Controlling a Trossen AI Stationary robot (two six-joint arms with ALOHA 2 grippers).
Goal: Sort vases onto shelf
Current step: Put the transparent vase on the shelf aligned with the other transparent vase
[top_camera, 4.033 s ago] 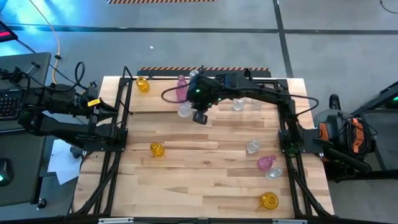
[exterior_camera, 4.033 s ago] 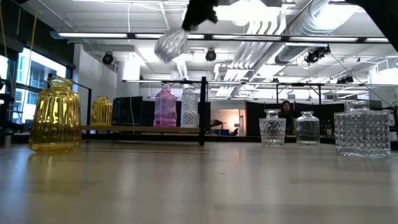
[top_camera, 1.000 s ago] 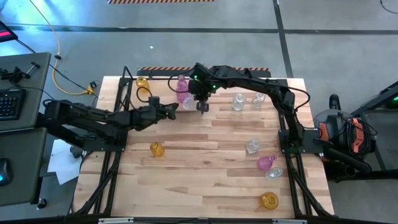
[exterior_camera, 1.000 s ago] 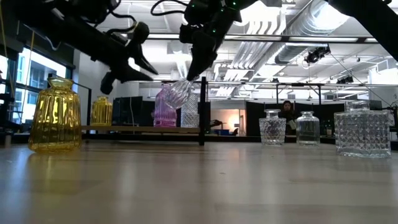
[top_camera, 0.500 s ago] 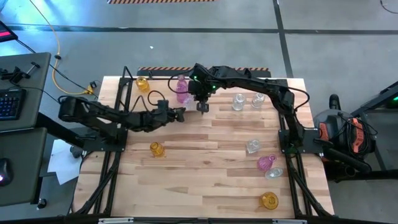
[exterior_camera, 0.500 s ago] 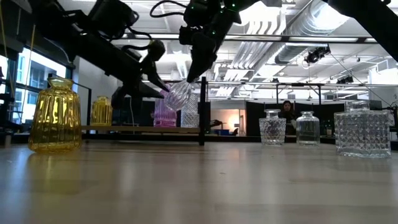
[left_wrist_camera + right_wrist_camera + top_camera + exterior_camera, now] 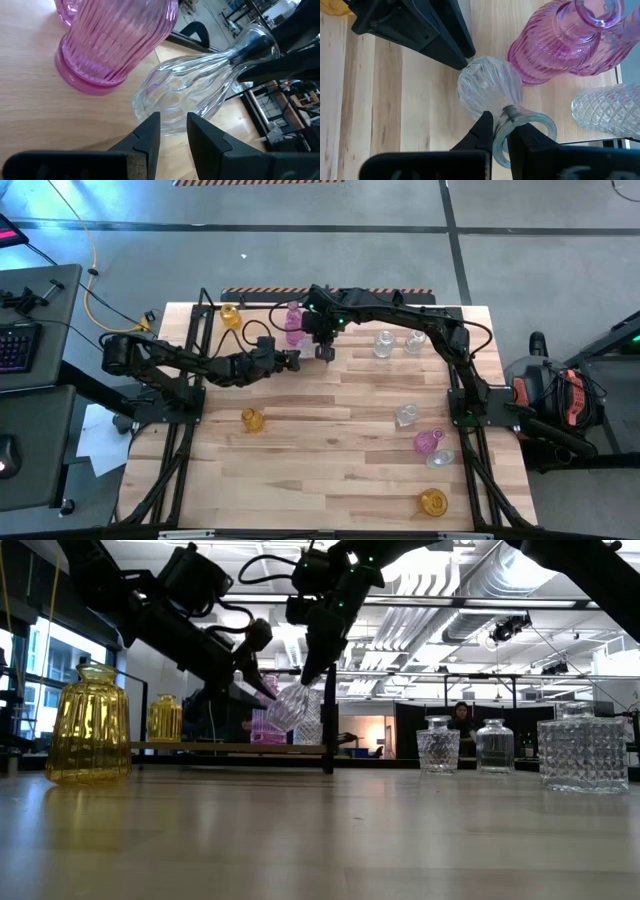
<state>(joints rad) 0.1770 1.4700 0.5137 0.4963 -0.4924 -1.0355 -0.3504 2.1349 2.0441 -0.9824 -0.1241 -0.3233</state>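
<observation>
Right gripper [image 7: 500, 131]: clenched on the neck of a tilted clear vase [image 7: 487, 90].
Left gripper [image 7: 172, 131]: nearly closed, touching its belly.
Obstacle: a pink vase [image 7: 555, 42] is placed just beside.

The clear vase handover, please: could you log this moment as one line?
right claw: shut on clear vase neck, tilted | left claw: at vase base, by pink vase | shelf

Two grippers meet at a tilted clear vase over the shelf

The right gripper [image 7: 308, 668] pinches the neck of a clear vase [image 7: 288, 706] that leans above the shelf [image 7: 230, 748], and the left gripper [image 7: 262, 690] touches its body from the side. A pink vase [image 7: 262, 726] stands just behind. A large yellow vase [image 7: 89, 724] sits near, a smaller yellow one [image 7: 165, 718] farther back, and three clear vases [image 7: 438, 745] stand apart.
</observation>
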